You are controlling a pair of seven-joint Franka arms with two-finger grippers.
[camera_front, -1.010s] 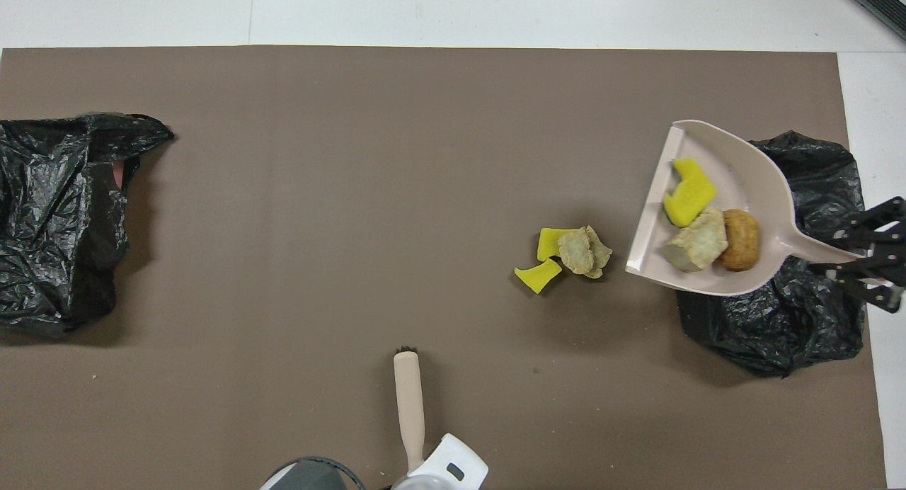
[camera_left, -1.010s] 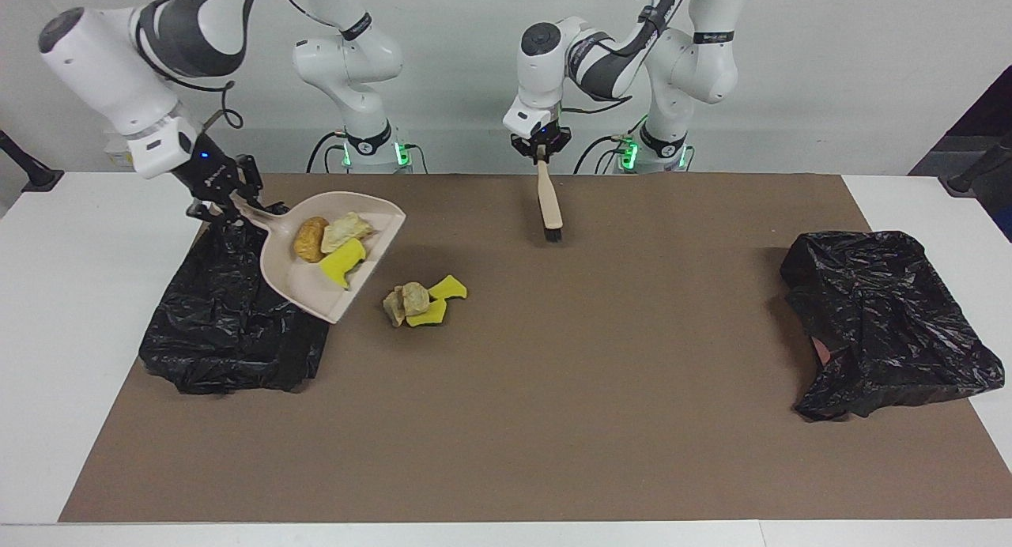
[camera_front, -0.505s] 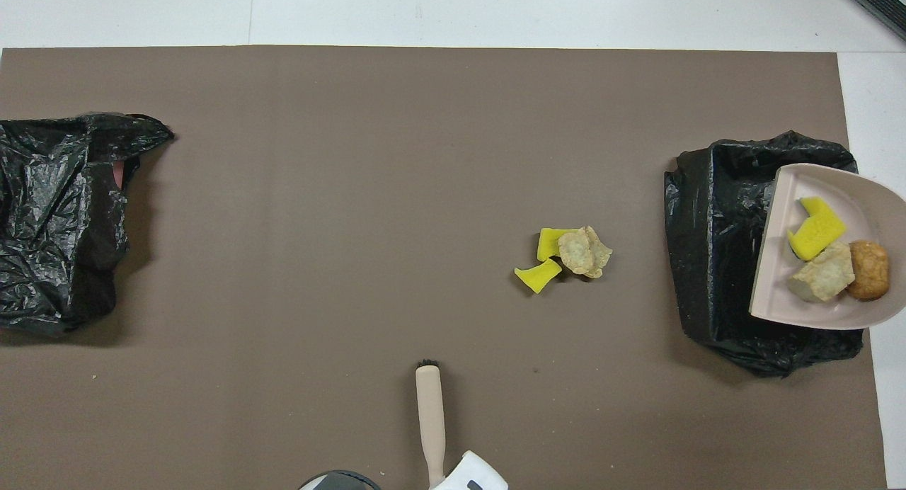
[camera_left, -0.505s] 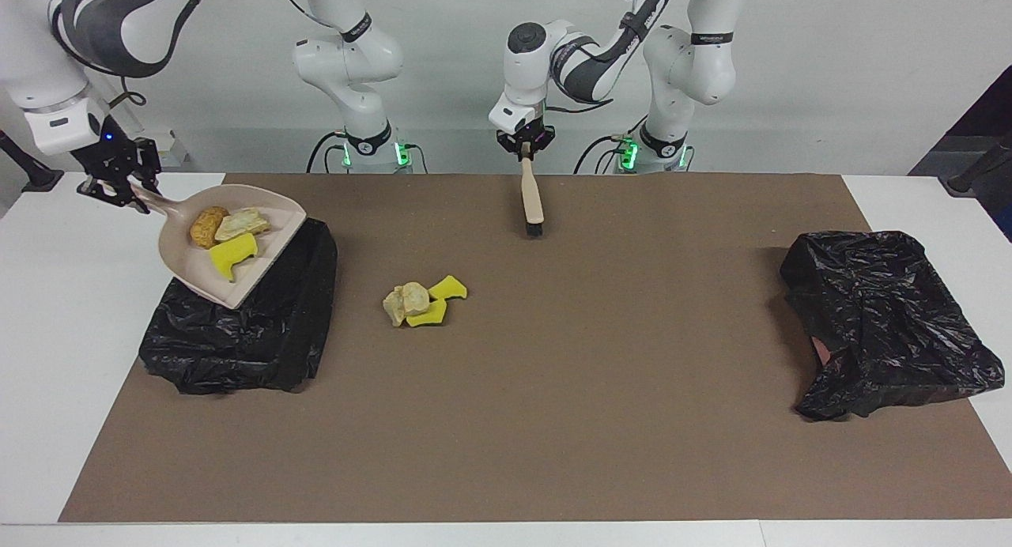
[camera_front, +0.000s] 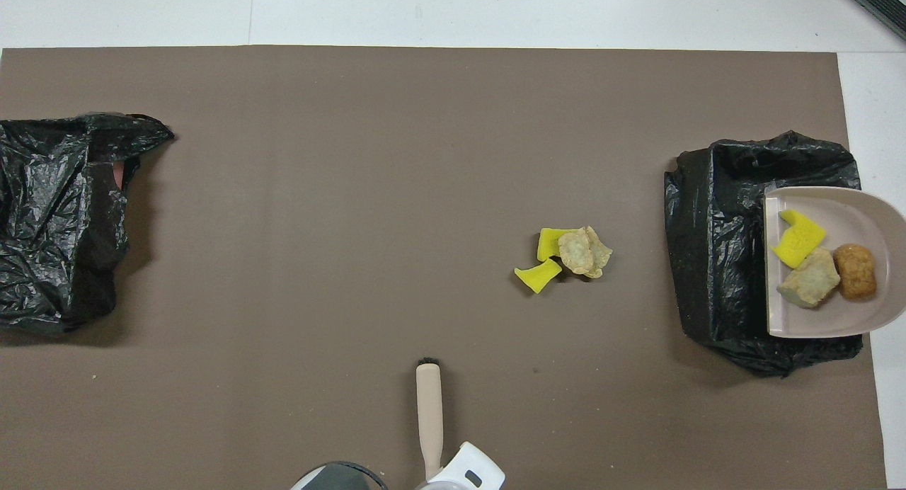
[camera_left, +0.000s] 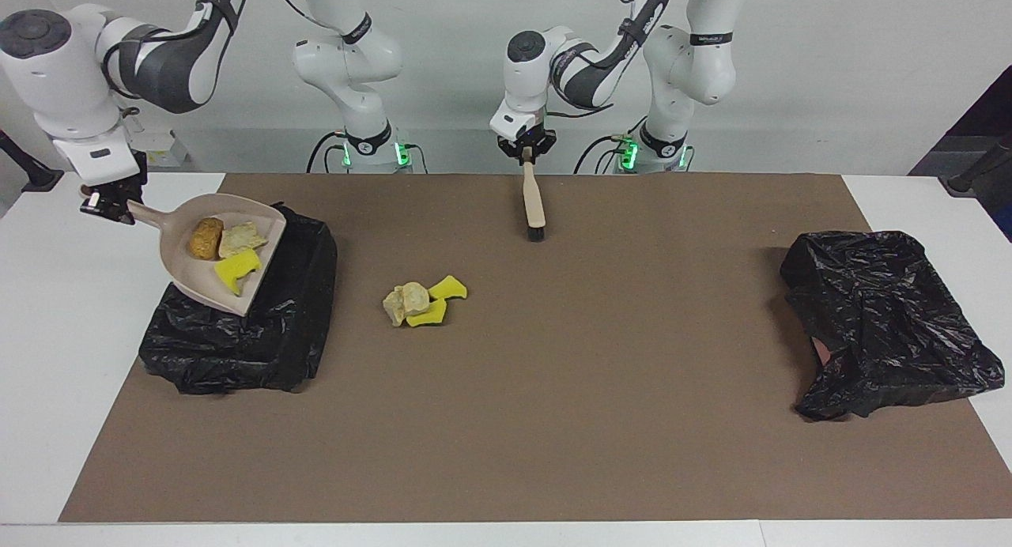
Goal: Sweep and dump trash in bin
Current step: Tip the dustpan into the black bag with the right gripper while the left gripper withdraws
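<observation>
The right gripper [camera_left: 107, 203] holds the thin handle of a beige plastic dustpan [camera_left: 183, 274] up over a black plastic bin bag [camera_left: 237, 349] at the right arm's end of the table. Its fingers are closed on the handle. In the pan lie an orange-brown lump [camera_left: 205, 238], a pale beige foam lump [camera_left: 239, 239] and a bright yellow sponge piece [camera_left: 236, 270]. The pan tips down a little toward the bag, but nothing has slid out yet.

So the job looks about half done. Three bits are scooped up but not dumped. A small pile of trash [camera_left: 421, 300] sits on the brown mat [camera_left: 553, 420], beside the bag and toward the middle of the table.

The left gripper [camera_left: 526, 147] hangs near the robots' edge of the mat and holds a beige brush with black bristles [camera_left: 533, 203] pointing down. The handle sits between its fingers, but I cannot tell how tight they are. This arm is moving a little.

The pan's front edge is over the bag, so the bits should fall in if it tips more. There is lots of bare mat around the small pile for sweeping. Another crumpled black bag [camera_left: 885, 326] lies well apart, at the left arm's end.
</observation>
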